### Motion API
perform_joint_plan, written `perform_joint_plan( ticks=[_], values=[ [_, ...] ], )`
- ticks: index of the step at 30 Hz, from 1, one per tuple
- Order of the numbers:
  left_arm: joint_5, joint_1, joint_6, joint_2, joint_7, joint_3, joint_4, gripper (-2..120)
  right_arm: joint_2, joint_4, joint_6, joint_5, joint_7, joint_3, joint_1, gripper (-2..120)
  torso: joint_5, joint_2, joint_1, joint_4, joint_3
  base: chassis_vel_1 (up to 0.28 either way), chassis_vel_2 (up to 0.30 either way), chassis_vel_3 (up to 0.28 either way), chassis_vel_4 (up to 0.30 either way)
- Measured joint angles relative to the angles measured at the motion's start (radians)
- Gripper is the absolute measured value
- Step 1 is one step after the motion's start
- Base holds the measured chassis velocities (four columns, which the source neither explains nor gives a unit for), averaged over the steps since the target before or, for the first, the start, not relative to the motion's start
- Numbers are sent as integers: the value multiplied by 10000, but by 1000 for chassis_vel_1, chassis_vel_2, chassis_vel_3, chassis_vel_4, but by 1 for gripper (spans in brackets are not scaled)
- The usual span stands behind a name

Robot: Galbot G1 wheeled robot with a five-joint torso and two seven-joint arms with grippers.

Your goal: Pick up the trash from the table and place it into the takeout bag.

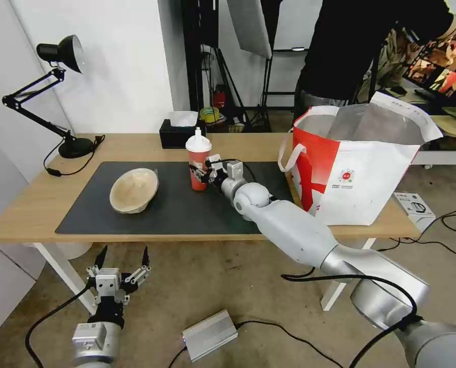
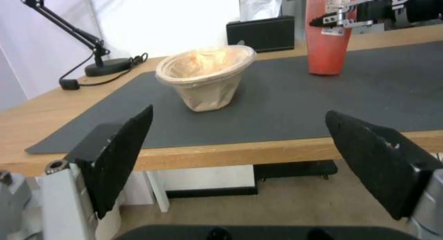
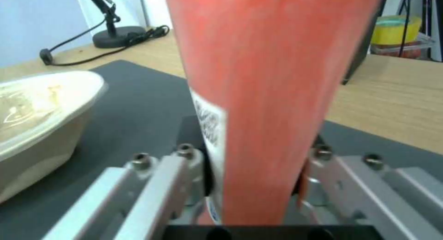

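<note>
Right wrist view, item one: our right gripper [image 3: 251, 184], fingers [image 3: 175, 171] clenched on either side of the red-orange drink cup [image 3: 268, 94] low on its body, a white printed label facing one finger. Head view shows the same grip: right gripper [image 1: 203, 171] reaching in from the right across the dark grey mat [image 1: 172, 204], the cup [image 1: 198, 163] upright with its white domed lid on top; whether its base touches the mat we cannot tell there, though the left wrist view shows the cup [image 2: 327, 43] standing on the mat.

Item two: beige pulp bowl [image 1: 134, 190], standing upright on the mat, to the left of the cup and apart from it, its mouth turned up; a clear plastic liner shows in it from the left wrist view [image 2: 207, 77].

Item three: our left gripper [image 1: 121, 266], fingers [image 2: 124, 153] spread wide and holding nothing, held just short of the front edge of the counter [image 1: 33, 204], pointed straight ahead at the bowl.

Item four: takeout bag [image 1: 361, 179], white and red, standing open at the right end of the counter, foil lining showing, just beside the mat.

Item five: black tissue box [image 1: 179, 134] behind the cup; black desk lamp [image 1: 59, 92] at the far left corner.
</note>
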Motion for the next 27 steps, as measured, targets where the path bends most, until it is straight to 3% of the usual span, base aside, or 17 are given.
perform_joint_plan(
  ticks=[4, 8, 15, 27],
  values=[
    [6, 12, -33, -23, 2, 2, -2, 100, -30, 54, 13, 0, 0, 1, -45, 10, 0, 0, 0, 1, 0, 0, 0, 0, 0],
    [14, 18, -70, -35, 3, 11, 14, 100, -98, 121, 20, 4, 0, 1, -66, 3, 0, 0, 0, 1, 2, 0, 0, 0, 0],
    [25, 25, -79, -41, 6, 18, 24, 100, -345, 376, 14, 60, 34, -5, -118, 3, 0, 0, 0, 1, 2, 0, 0, 0, 0],
    [31, -25, -64, 3, 8, 4, 23, 100, -1672, 2077, -469, 632, 324, -285, 308, 3, 1, -1, 1, -1, 2, 0, 0, 0, 0]
  ],
)
